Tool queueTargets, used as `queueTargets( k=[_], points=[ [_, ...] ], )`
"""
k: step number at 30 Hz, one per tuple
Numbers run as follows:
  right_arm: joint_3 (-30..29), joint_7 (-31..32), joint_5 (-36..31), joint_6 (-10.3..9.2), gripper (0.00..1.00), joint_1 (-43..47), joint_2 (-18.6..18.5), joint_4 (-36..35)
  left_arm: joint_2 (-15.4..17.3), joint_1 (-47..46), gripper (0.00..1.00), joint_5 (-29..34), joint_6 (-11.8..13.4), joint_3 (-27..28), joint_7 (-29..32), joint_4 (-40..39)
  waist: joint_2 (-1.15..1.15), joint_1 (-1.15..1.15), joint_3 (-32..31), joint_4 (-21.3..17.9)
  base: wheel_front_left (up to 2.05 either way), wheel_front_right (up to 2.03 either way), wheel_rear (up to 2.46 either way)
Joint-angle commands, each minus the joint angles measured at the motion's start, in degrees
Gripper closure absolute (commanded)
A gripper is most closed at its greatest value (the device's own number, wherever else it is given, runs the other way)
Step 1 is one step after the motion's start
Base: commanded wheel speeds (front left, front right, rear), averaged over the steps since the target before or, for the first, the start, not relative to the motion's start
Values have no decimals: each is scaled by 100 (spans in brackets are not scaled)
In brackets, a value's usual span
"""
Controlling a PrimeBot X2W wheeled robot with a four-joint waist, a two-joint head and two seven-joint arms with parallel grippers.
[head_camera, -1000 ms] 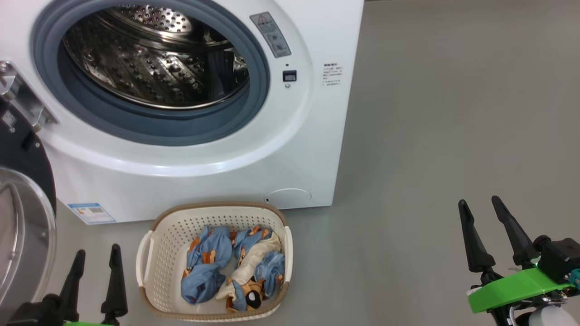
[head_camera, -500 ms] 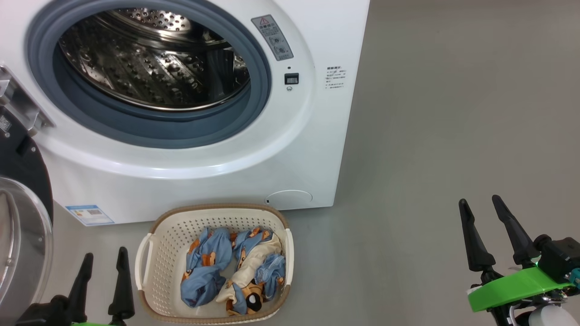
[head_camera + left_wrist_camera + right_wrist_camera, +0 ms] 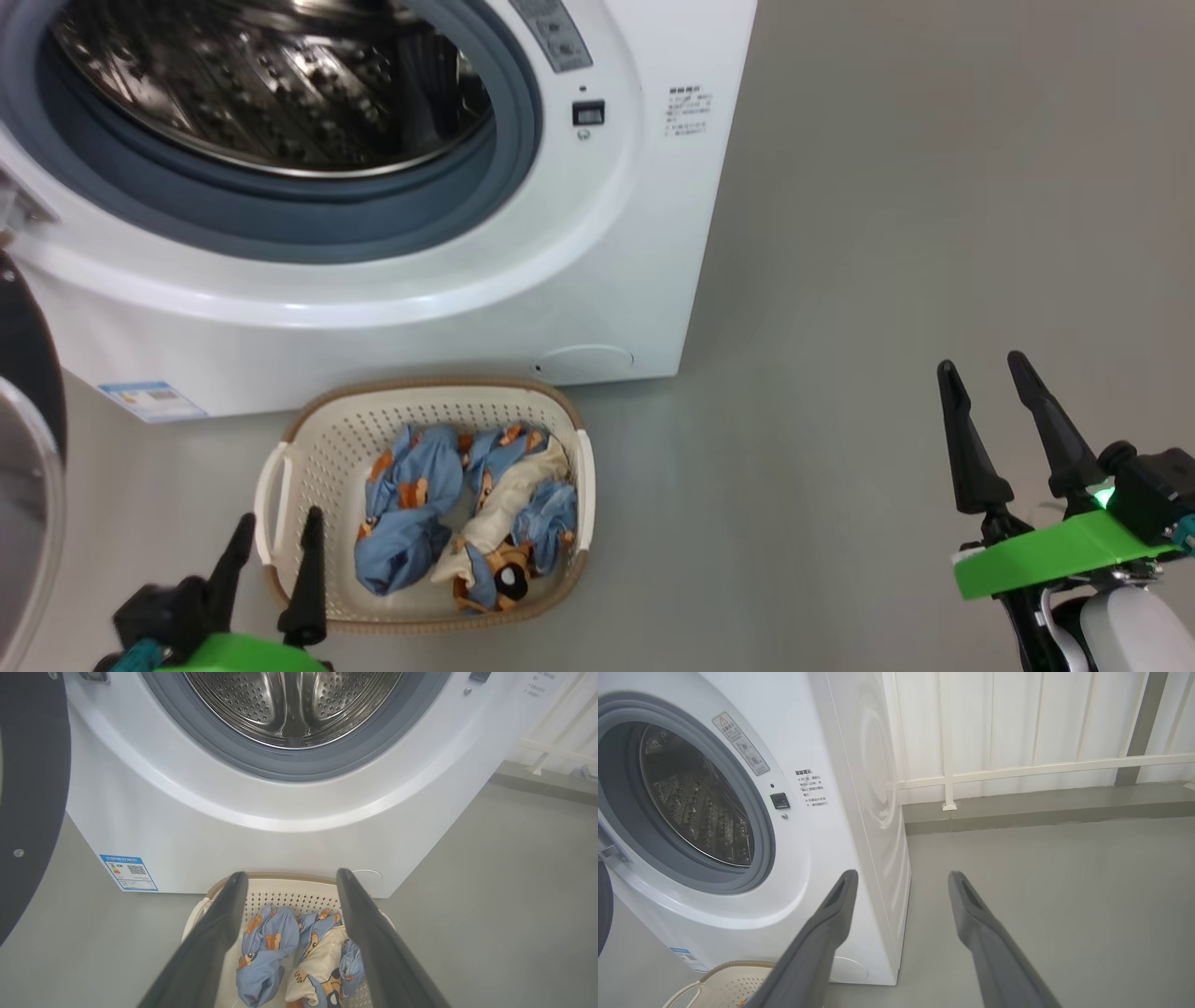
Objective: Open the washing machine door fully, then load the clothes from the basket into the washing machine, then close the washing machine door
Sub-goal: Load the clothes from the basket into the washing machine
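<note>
We poise our left gripper [image 3: 278, 532], jaws spread, by the near-left corner of the basket [image 3: 425, 387], ready for the clothes [image 3: 411, 504]; our right gripper [image 3: 980, 364], equally spread, waits well right.

The left gripper [image 3: 281, 513] sits at the lower left of the head view. Its two dark fingers [image 3: 305, 579] point up the frame, lean slightly right and are spread apart. Below them the green left wrist bracket [image 3: 233, 655] is cut by the bottom edge. The right gripper [image 3: 980, 361] stands at the lower right, higher in the frame, its fingers parted and tilted a little left. They rise from the green right wrist bracket [image 3: 1046, 560], where a small green light [image 3: 1103, 495] glows beside a black housing [image 3: 1153, 504]. A pale forearm [image 3: 1125, 630] runs off the bottom right corner. In each wrist view the fingers rise from the bottom edge with tips well apart.
</note>
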Motion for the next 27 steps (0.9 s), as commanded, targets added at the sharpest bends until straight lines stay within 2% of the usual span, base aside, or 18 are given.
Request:
queueTargets(
  k=[1,11,18,27],
  points=[
    [132,-52,4,32,0,-164,-38,-163,154,-253,0,-12,4,106,-32,31,0,0,230,-56,0,0,0],
    [171,-52,-6,32,0,-469,69,-245,286,-1201,0,-319,4,-202,-32,1435,0,0,912,-131,0,0,0],
    [234,-52,-13,32,0,-751,96,-299,417,-2087,0,-165,4,-817,-32,2527,0,0,1459,-156,0,0,0],
    [310,-52,-62,32,0,-1159,127,-448,415,-3121,0,-359,4,-1416,69,3712,0,0,2149,-232,0,0,0]
  ],
)
